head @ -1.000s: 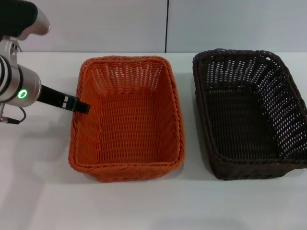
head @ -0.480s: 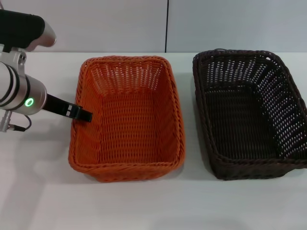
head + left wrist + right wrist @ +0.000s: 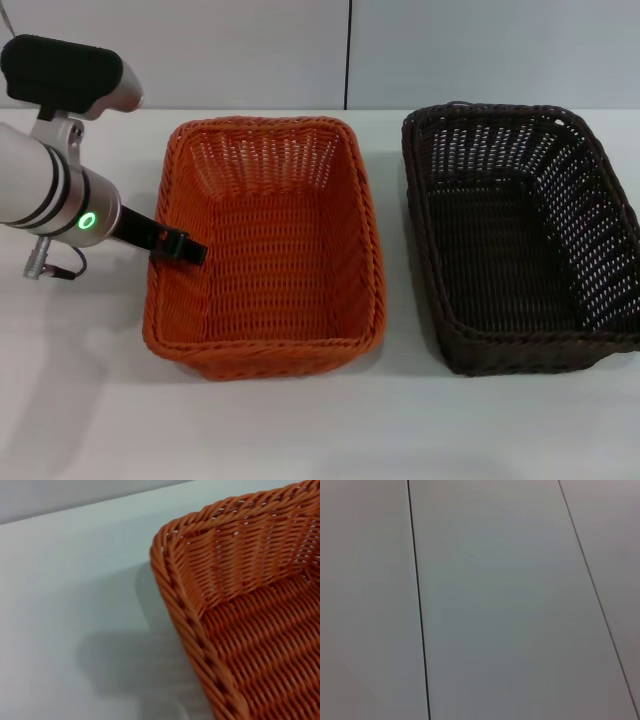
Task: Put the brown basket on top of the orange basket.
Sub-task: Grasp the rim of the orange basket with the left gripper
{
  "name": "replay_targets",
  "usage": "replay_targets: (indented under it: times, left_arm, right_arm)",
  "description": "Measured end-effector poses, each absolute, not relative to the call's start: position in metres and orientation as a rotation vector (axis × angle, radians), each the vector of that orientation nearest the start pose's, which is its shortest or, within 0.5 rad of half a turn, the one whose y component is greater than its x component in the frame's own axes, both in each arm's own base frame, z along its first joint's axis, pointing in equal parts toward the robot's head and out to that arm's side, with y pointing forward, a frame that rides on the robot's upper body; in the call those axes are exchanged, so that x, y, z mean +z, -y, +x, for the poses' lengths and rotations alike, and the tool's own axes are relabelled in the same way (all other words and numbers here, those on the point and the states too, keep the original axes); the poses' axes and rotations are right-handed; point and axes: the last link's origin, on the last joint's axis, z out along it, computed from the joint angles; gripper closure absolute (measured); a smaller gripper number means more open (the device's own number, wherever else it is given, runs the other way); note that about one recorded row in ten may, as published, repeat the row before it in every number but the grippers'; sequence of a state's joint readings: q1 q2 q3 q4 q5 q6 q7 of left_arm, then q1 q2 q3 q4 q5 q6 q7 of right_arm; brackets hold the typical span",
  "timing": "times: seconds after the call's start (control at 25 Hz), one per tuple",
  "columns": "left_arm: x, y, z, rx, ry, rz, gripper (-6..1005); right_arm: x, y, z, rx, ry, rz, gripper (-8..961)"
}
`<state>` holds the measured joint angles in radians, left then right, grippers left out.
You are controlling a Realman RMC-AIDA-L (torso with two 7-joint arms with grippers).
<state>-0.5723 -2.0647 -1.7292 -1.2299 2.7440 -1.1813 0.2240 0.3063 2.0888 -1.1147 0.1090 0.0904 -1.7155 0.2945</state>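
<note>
Left gripper (image 3: 180, 246) at orange basket (image 3: 265, 250) left rim, finger state unclear; brown basket (image 3: 520, 240) well right, long axis front-to-back.

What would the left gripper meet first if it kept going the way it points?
Probably the orange basket: the left gripper points at its left rim, already at or just over it; depth is unclear.

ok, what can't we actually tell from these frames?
- Left gripper: head view shows only a dark tip at the orange basket left rim; open or shut unclear, and the left wrist view shows no fingers.
- Right gripper: in no view; the right wrist view shows only blank panels.
- Brown basket: right side cut off by the head view's edge.
</note>
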Motion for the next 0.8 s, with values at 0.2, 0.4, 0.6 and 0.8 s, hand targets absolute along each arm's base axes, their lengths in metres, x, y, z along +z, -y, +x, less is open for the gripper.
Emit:
replay_targets:
  times: [0.2,0.4,0.6,0.8]
  left_arm:
    - [0.0055,-0.3952,-0.2150,0.287,1.139,-2.139,266]
    - [0.0060,-0.3960,-0.2146,0.284,1.130,-2.138,343]
    - [0.0062,-0.3965,-0.2155,0.293,1.120,-2.142,611]
    - [0.0071,-0.3972,-0.2127,0.288,1.101,-2.150,746]
  right_arm:
    - [0.0708,-0.2271,0.3813,0.810,-0.438,-1.022,292]
    - [0.0718,-0.2263,0.3814,0.810,-0.434,-1.018,291]
    - [0.0730,-0.2263,0.3817,0.809,-0.431,-1.013,290]
    - [0.0740,-0.2274,0.3818,0.810,-0.429,-1.012,292]
